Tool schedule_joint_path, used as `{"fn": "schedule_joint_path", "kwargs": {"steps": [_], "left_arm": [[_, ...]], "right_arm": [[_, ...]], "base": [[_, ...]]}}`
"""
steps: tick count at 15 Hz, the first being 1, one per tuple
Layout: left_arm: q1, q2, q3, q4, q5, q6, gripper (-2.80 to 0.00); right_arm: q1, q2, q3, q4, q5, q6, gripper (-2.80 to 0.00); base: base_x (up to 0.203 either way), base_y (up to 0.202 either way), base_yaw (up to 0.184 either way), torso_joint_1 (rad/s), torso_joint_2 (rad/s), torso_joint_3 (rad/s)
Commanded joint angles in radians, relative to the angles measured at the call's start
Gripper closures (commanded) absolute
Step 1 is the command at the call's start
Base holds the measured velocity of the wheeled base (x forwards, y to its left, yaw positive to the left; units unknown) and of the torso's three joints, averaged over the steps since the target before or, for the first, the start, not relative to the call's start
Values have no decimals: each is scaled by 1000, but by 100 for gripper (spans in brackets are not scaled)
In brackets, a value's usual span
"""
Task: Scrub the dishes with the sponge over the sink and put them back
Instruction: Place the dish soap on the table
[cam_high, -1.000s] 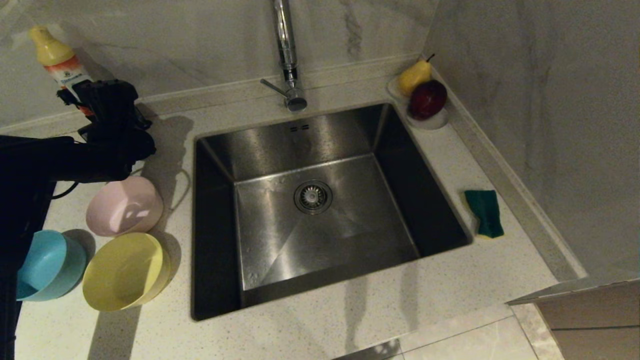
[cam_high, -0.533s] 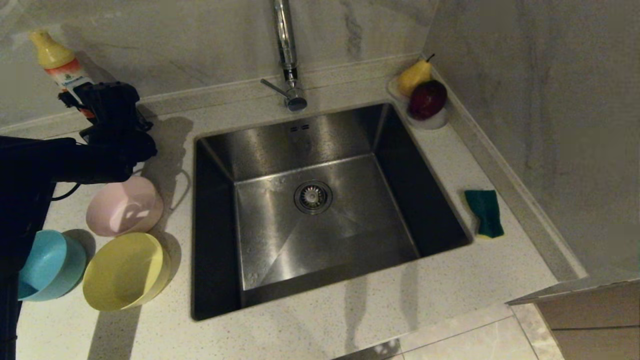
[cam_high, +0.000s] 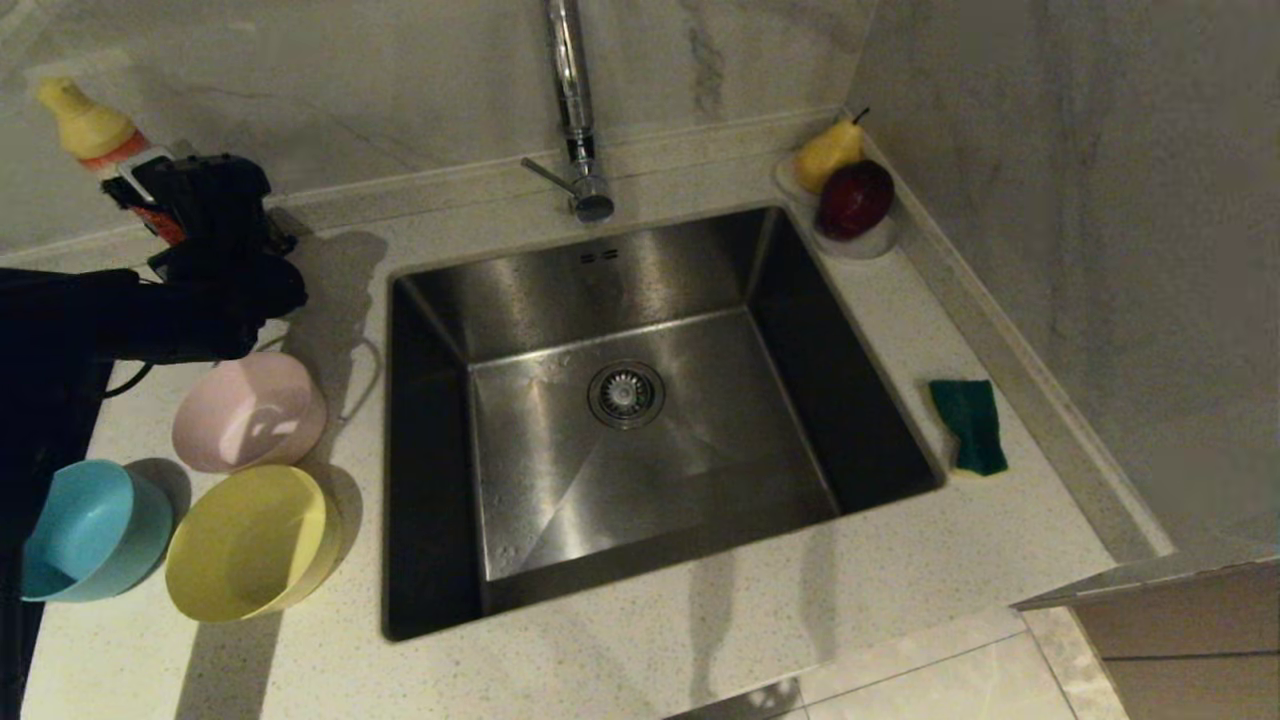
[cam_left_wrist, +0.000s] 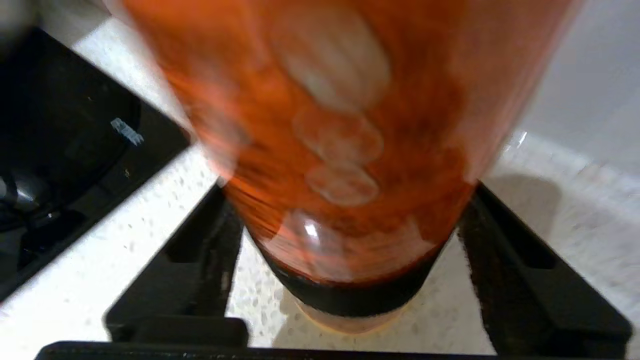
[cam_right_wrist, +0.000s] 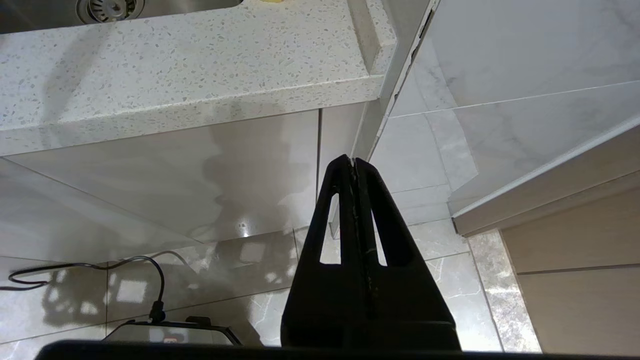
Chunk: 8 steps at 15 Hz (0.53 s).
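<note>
Left gripper (cam_left_wrist: 345, 280) stands wide around the orange bottle (cam_left_wrist: 345, 150); right gripper (cam_right_wrist: 354, 165) hangs pressed closed

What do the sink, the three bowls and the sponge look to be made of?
Sink: brushed stainless steel, grey with streaky reflections. Pink bowl, yellow bowl and blue bowl: likely plastic, smooth and uniformly coloured. Sponge: dark green scouring pad; any foam underneath barely shows.

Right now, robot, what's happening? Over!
Left gripper open around orange soap bottle. Right gripper shut, parked low. Bowls and sponge untouched. Sink clear.
</note>
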Motion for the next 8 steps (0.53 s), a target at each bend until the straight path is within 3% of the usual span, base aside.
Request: {"fn": "schedule_joint_path", "kwargs": {"steps": [1,5,8], "left_arm": [[0,-51,1,-2,4,0,-280],[-3,-201,24,9,-6,16,-280],[-8,-349,80,12,-44,67,-280]], "right_arm": [[0,-1,0,0,0,0,0],[0,-1,0,0,0,0,0],[0,-1,0,0,0,0,0]], "base": [[0,0,0,0,0,0],[0,0,0,0,0,0],[0,0,0,0,0,0]]}}
